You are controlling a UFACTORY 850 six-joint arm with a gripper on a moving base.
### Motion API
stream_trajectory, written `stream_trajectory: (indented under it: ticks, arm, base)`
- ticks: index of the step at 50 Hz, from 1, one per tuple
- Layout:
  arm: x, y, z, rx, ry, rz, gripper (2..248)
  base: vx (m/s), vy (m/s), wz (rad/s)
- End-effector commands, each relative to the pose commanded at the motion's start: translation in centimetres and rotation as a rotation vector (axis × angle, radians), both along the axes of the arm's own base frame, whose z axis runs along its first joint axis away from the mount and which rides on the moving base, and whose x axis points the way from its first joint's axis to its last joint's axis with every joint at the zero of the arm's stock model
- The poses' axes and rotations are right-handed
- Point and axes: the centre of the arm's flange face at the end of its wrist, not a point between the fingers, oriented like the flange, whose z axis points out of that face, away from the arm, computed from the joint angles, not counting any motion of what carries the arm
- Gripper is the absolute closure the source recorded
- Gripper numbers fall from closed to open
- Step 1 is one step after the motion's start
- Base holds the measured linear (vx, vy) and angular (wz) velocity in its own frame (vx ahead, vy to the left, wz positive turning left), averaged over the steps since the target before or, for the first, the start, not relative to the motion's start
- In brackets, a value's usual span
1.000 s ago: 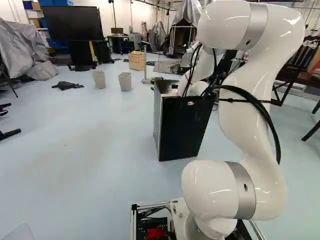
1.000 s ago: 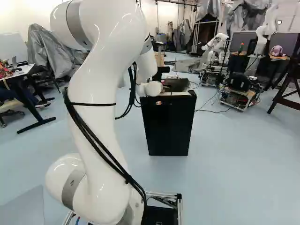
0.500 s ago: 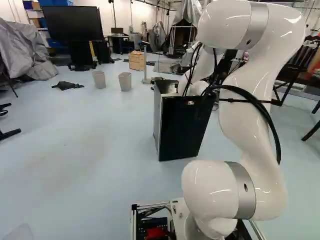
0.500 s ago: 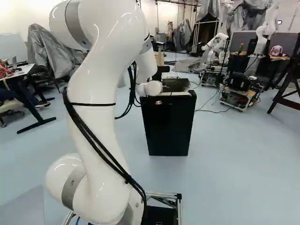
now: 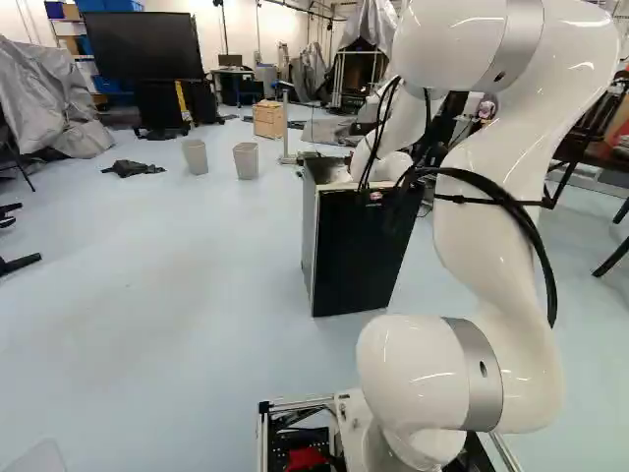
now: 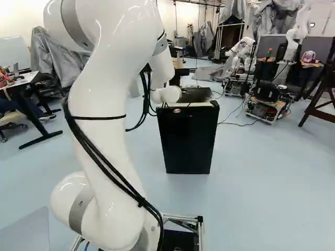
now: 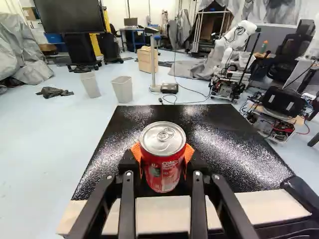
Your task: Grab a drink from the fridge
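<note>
And there it is, a red drink can (image 7: 162, 172) held upright in the gripper (image 7: 162, 153), orange pads (image 7: 190, 153) pressed to it from both sides, the fingers kept apart only by its width! It is seen over the top of the black fridge (image 6: 187, 141), though whether any gap is left beneath cannot be told. The grab itself can be called done, and the fridge door looks closed. Only a clean lift clear, if that is needed, and a steady carry away seem left to be managed.
</note>
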Motion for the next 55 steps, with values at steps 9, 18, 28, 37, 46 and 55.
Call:
stream_trajectory:
  ticks: [9, 18, 28, 37, 46, 55]
  arm:
    - [-0.1, 0.0, 0.9, -0.003, -0.015, 0.0, 151]
    - [-0.1, 0.0, 1.1, -0.004, -0.017, 0.0, 151]
    - [-0.4, 0.2, 1.1, -0.003, -0.017, 0.0, 151]
    - [-1.0, 0.6, 1.1, -0.002, -0.016, 0.001, 151]
    - [-1.8, 1.1, 1.2, 0.0, -0.015, 0.002, 151]
    - [-3.0, 1.8, 1.2, 0.003, -0.013, 0.002, 151]
  base:
    - [0.0, 0.0, 0.0]
    - [0.0, 0.0, 0.0]
    - [0.0, 0.0, 0.0]
    - [0.0, 0.0, 0.0]
    - [0.0, 0.0, 0.0]
    - [0.0, 0.0, 0.0]
